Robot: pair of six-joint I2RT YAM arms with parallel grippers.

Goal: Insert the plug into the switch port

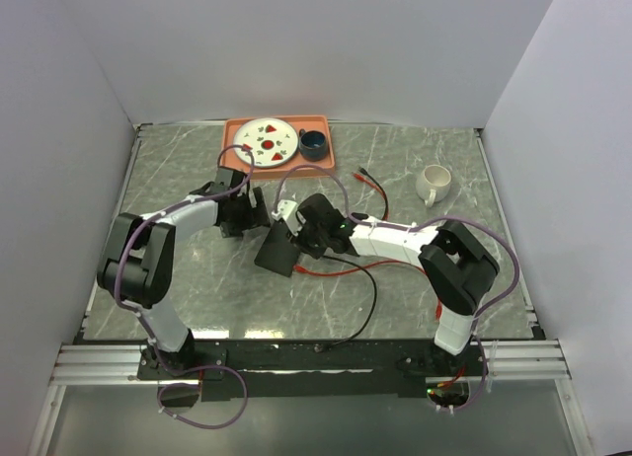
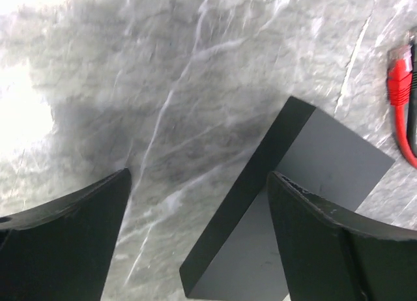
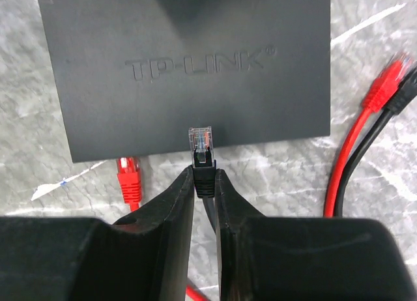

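Note:
The switch (image 1: 277,250) is a flat matte-black box lying on the marble table between my two grippers. In the right wrist view the switch (image 3: 189,60) shows embossed lettering on its top. My right gripper (image 3: 204,174) is shut on a black plug (image 3: 201,146) with a clear tip. The tip points at the switch's near edge and overlaps it. No port shows in any view. In the top view my right gripper (image 1: 302,239) is at the switch's right side. My left gripper (image 2: 199,177) is open and empty above the switch's corner (image 2: 306,177). In the top view it (image 1: 251,215) hovers just left of the switch.
A loose red plug (image 3: 128,177) lies by the switch's near edge. Red and black cables (image 3: 365,128) run on the right. An orange tray (image 1: 327,146) with a white plate (image 1: 269,140) and a dark cup (image 1: 313,143) stands at the back. A white mug (image 1: 433,183) stands at the right.

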